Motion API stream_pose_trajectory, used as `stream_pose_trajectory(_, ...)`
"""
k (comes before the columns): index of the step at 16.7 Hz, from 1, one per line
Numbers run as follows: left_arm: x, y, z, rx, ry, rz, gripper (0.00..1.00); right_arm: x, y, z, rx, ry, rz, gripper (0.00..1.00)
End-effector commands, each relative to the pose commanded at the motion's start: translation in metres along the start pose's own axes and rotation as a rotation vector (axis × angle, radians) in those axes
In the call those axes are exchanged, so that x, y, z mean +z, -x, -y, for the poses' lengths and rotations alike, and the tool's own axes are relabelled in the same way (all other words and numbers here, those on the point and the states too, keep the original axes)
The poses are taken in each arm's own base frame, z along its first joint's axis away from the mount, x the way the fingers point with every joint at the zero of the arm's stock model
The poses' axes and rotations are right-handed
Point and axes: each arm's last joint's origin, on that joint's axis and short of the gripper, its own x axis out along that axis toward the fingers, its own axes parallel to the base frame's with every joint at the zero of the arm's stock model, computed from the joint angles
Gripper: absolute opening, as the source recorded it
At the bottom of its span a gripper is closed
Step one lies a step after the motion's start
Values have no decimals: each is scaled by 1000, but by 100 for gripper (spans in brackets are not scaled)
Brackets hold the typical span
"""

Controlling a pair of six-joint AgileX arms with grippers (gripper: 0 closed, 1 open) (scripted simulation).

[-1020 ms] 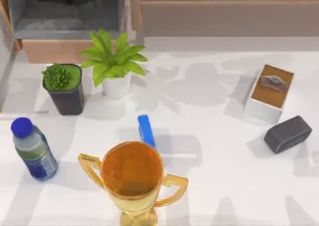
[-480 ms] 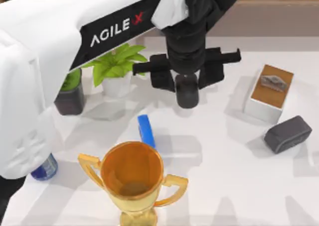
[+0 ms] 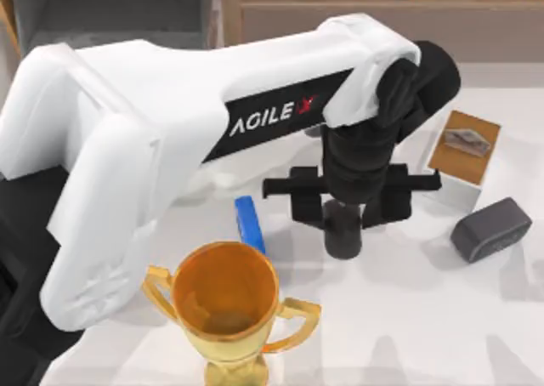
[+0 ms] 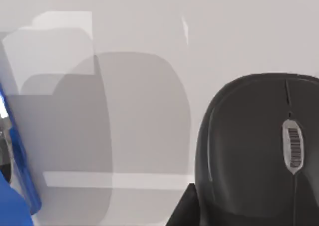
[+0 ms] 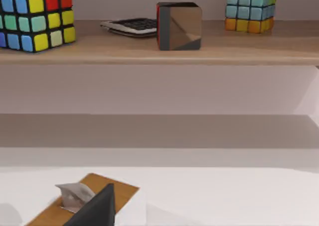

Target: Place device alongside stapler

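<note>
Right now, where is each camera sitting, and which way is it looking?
Top view: above the table, looking down; my left arm reaches across, and the left gripper holds a black mouse.
Left wrist view: on my left wrist, looking closely down at that mouse and the table.
Right wrist view: on my right wrist, facing the shelf of cubes.
Shared: the blue stapler appears in the top and left wrist views.
</note>
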Motion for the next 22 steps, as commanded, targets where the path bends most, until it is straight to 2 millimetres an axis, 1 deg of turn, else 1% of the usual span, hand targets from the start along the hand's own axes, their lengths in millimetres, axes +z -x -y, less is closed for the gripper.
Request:
stream_pose_trajectory(5,2,1,-1,-2,2,2,0,0,0,0,0,0,0,100)
stream_pose_trajectory(12,5,1,2,10,-2,44,0,0,0,0,0,0,0,100)
stream_pose_trajectory(19,13,14,-6,-9,6,85,0,0,0,0,0,0,0,100)
stream_pose_trajectory(22,13,16,-9,-21,6,76,0,0,0,0,0,0,0,100)
